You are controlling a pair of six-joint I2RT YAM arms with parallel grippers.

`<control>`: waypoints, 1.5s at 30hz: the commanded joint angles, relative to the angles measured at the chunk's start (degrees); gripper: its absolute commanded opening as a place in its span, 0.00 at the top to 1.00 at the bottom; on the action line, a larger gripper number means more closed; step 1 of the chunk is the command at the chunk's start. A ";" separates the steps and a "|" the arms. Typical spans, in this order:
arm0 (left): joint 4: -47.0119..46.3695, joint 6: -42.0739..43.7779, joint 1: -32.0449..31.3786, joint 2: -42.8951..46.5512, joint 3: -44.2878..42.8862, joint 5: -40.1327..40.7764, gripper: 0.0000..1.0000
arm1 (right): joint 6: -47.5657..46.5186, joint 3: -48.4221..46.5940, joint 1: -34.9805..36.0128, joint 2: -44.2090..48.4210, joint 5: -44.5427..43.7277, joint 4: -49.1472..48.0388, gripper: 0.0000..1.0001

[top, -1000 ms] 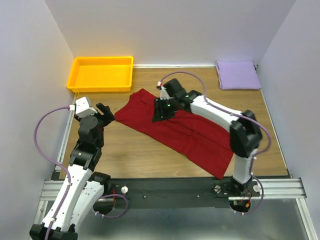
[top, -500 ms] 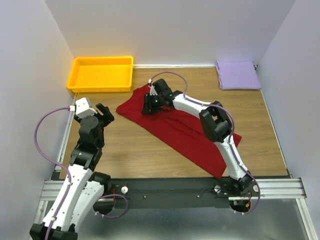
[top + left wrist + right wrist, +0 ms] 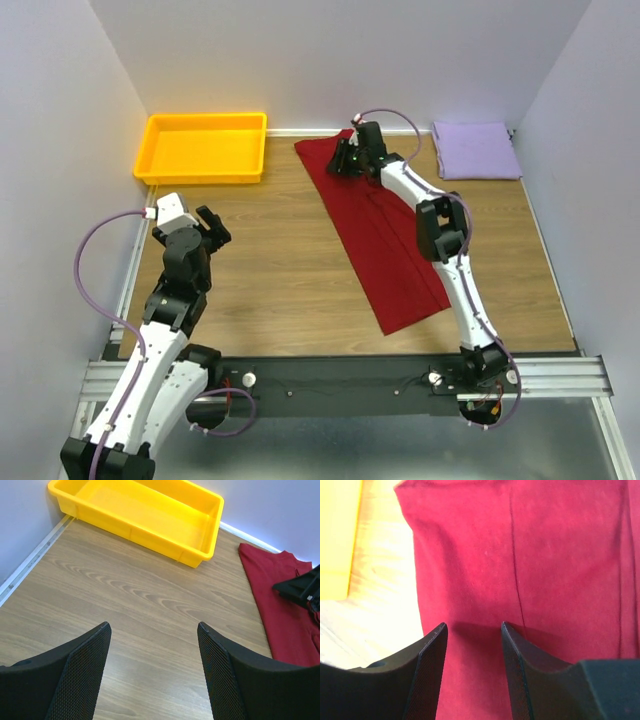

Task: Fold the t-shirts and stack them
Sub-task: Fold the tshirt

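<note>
We judge the red shirt's fold to be the step in hand: the red shirt (image 3: 382, 250) lies as a long strip, seemingly folded lengthwise, slanting from the back wall toward the near right. The lavender shirt (image 3: 477, 150) sits folded in the far right corner, well apart from the tray (image 3: 205, 118). Our right gripper (image 3: 472, 655) is low over the strip's far end, jaws parted and pinching nothing, and our left gripper (image 3: 212, 232) hangs spread wide over the table (image 3: 150, 605); next we would leave that far hem, move to the near part and straighten the strip.
</note>
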State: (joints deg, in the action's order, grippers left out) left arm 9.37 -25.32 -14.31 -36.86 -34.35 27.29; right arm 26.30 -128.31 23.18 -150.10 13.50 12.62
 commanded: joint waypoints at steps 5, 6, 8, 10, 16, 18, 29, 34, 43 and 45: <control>-1.10 0.27 0.33 -0.84 0.25 -0.57 0.23 | -3.88 -6.09 0.38 0.23 -0.04 2.76 0.45; -1.19 0.19 0.33 -0.76 0.25 -0.66 0.23 | -4.24 -1.90 0.29 2.51 -0.31 2.76 0.45; -1.37 0.10 0.33 -0.49 0.25 -0.57 0.23 | -5.73 4.88 0.38 11.47 -0.84 2.85 0.45; -1.37 0.10 0.33 -0.23 0.25 -0.92 0.23 | -6.26 17.17 0.38 18.23 -1.28 3.02 0.45; -1.81 0.01 0.42 1.26 0.51 -1.80 0.23 | -5.65 46.10 0.55 42.41 -1.55 7.94 0.48; -2.07 0.10 0.51 1.79 0.69 -2.32 0.23 | -5.30 56.47 1.42 49.33 -0.23 10.13 0.51; -2.33 -0.17 0.51 2.23 0.77 -2.50 0.23 | 1.99 76.89 10.74 60.19 -2.59 16.73 0.57; -2.07 0.10 0.42 1.79 0.69 -2.85 0.23 | 4.46 77.25 13.38 56.86 -3.13 16.73 0.58; -1.81 1.50 0.42 1.53 0.69 -4.08 0.23 | 4.46 65.05 23.56 40.62 3.99 16.73 0.57; -1.81 2.03 0.42 1.62 0.60 -4.78 0.23 | 4.46 61.27 25.50 37.88 5.13 16.82 0.58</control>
State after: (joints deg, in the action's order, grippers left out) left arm 8.25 -24.69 -14.20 -35.44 -34.24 24.16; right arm 30.61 -63.81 43.81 -104.75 16.51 29.54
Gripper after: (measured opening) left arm 0.774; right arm 0.425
